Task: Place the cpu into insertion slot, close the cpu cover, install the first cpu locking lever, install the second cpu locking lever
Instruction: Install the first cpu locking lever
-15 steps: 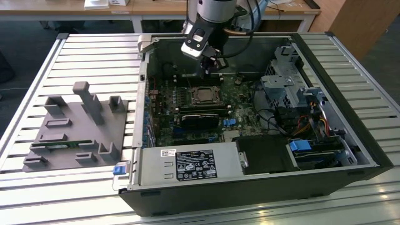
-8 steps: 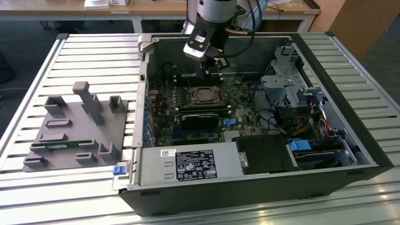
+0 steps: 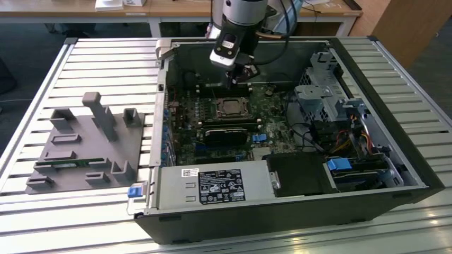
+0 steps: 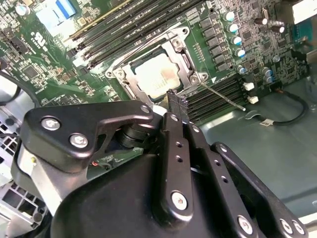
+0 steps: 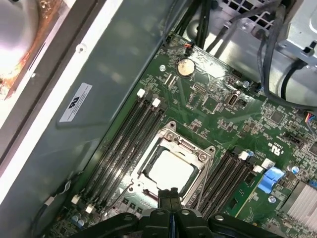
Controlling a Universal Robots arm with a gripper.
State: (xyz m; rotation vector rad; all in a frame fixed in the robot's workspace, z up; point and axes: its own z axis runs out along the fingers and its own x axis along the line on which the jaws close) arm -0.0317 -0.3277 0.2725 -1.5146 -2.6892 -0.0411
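The cpu point(image 3: 229, 107) point(image 4: 157, 79) point(image 5: 171, 171), a flat chip with a silver-grey top, lies in the insertion slot point(image 3: 231, 100) point(image 5: 148, 157) on the green board inside the open computer case. The cpu cover point(image 4: 184, 60) point(image 5: 200, 166), a silver frame, lies flat around the chip. A thin metal locking lever point(image 4: 224, 97) juts out from the socket's corner over the memory slots. My gripper point(image 3: 233, 83) point(image 4: 176, 105) point(image 5: 168, 194) hangs just above the socket's far edge, shut with nothing between its fingers.
Long black memory slots point(image 5: 124, 144) flank the socket. A silver-grey power supply box point(image 3: 215, 186) with a black label sits at the case's near edge, and drive cages with cables point(image 3: 328, 100) are on the exterior view's right. A grey fixture block point(image 3: 84, 143) stands on the slatted table outside the case.
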